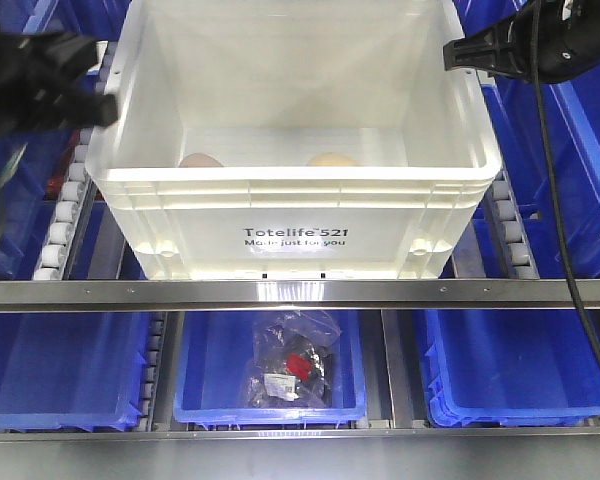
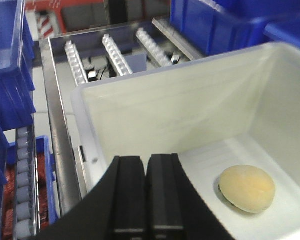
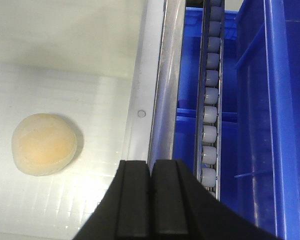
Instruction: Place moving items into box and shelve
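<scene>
White Totelife tote (image 1: 290, 190) sits between my left gripper (image 1: 98, 108) and right gripper (image 1: 458, 52), both clenched empty at its side rims, so I'd push it lengthwise down the rollers (image 1: 65, 215).

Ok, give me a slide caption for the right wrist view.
Closed right gripper above the white tote's rim, one pale yellow ball resting inside, shelf rollers alongside.

White box (image 1: 280, 215) sits on the roller shelf (image 1: 65, 215); blue bins (image 1: 270, 370) on the level below
</scene>
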Tool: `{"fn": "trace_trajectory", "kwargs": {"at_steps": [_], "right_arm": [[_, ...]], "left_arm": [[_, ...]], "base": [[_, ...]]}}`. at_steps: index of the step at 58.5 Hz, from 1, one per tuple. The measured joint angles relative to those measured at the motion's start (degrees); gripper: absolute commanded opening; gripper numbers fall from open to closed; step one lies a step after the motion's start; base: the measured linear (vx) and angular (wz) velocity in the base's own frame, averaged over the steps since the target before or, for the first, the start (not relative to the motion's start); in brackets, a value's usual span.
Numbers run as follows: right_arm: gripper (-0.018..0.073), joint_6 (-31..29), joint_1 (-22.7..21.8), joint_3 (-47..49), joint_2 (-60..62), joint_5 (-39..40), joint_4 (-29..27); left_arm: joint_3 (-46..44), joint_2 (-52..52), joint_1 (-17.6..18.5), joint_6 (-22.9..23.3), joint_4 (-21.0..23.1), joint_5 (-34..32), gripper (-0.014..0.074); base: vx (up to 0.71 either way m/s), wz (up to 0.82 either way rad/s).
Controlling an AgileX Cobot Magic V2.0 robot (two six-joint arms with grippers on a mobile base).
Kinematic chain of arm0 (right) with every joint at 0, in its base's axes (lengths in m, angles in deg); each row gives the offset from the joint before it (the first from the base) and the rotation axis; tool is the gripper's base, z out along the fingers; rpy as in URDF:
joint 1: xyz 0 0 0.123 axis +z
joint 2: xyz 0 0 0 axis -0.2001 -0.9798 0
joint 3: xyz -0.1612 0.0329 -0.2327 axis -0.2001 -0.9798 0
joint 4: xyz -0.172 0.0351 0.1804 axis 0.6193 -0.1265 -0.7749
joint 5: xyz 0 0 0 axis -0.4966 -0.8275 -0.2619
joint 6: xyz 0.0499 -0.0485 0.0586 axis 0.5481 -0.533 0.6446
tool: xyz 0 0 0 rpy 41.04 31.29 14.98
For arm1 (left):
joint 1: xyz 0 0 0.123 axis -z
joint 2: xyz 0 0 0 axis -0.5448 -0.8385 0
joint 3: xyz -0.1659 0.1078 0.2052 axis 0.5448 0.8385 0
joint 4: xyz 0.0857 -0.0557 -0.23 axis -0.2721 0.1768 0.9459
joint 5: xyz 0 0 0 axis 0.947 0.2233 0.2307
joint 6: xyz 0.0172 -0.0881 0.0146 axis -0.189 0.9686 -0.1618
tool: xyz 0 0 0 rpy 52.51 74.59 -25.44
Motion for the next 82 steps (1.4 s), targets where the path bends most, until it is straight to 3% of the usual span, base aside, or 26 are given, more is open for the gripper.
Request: {"fn": "trace_trajectory", "kwargs": {"at_steps": [11, 22, 33, 50, 56, 65, 75, 82], "right_arm": [[-0.0008, 0.00, 0.00, 0.00, 0.00, -0.02, 0.00], [-0.0008, 0.00, 0.00, 0.00, 0.00, -0.02, 0.00], [-0.0008, 0.00, 0.00, 0.00, 0.00, -0.02, 0.00], [-0.0008, 0.00, 0.00, 0.00, 0.00, -0.07, 0.00], [-0.0008, 0.00, 0.00, 0.00, 0.00, -0.07, 0.00], [-0.0008, 0.00, 0.00, 0.00, 0.00, -0.07, 0.00], [-0.0008, 0.00, 0.00, 0.00, 0.00, -0.37, 0.00], [-0.0008, 0.00, 0.00, 0.00, 0.00, -0.47, 0.00]], "left_arm": [[11.18, 9.36, -6.27, 3.47, 0.57, -2.48, -0.0006], [16.42, 19.31, -9.15, 7.02, 3.51, 4.62, -0.0006], [21.78, 24.66, -10.19, 9.69, 9.99, 9.91, -0.0006], [34.85, 34.21, -12.45, 9.98, 23.36, 5.23, -0.0006], [38.45, 39.13, -12.44, 9.78, 24.01, 4.53, -0.0006], [43.54, 44.91, -12.80, 9.32, 21.59, -0.15, -0.0006], [48.04, 47.75, -14.16, 12.51, 25.93, 0.23, -0.0006], [48.05, 50.90, -14.16, 12.33, 26.03, 0.38, -0.0006]], "base": [[0.00, 0.00], [0.00, 0.00], [0.00, 0.00], [0.00, 0.00], [0.00, 0.00], [0.00, 0.00], [0.00, 0.00], [0.00, 0.00]]}}
